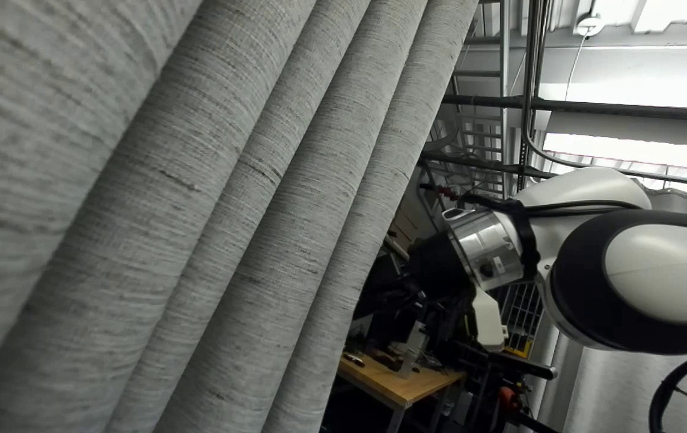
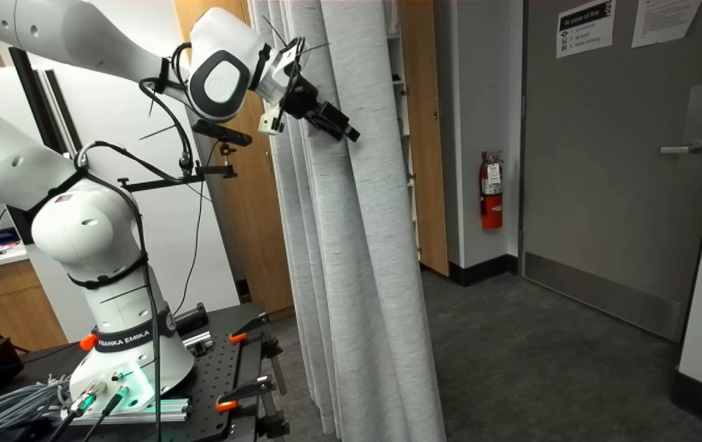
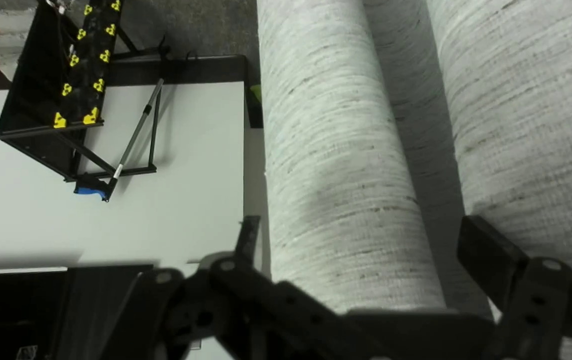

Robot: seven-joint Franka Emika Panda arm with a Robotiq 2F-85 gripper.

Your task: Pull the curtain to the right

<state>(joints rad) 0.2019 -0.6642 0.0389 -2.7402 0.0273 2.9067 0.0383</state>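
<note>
The curtain is a light-grey woven drape with long deep folds. It fills the left of an exterior view (image 1: 247, 198) and hangs mid-picture in an exterior view (image 2: 369, 258). In the wrist view the curtain (image 3: 338, 150) runs up the middle and right. My gripper (image 3: 360, 220) is open there, its fingers wide apart around one fold. The left finger is at the fold's outer edge; the right finger is at the gap before another fold and seems to touch that fold. The black gripper (image 2: 347, 126) is at the curtain's upper part; in an exterior view its fingertips are hidden behind the curtain.
A wooden cabinet (image 2: 424, 141) stands behind the curtain. A fire extinguisher (image 2: 491, 191) and a grey door (image 2: 608, 184) are to the right. The robot's black mounting table (image 2: 215, 362) with clamps is at the left. A wooden desk (image 1: 403, 385) shows beyond the curtain.
</note>
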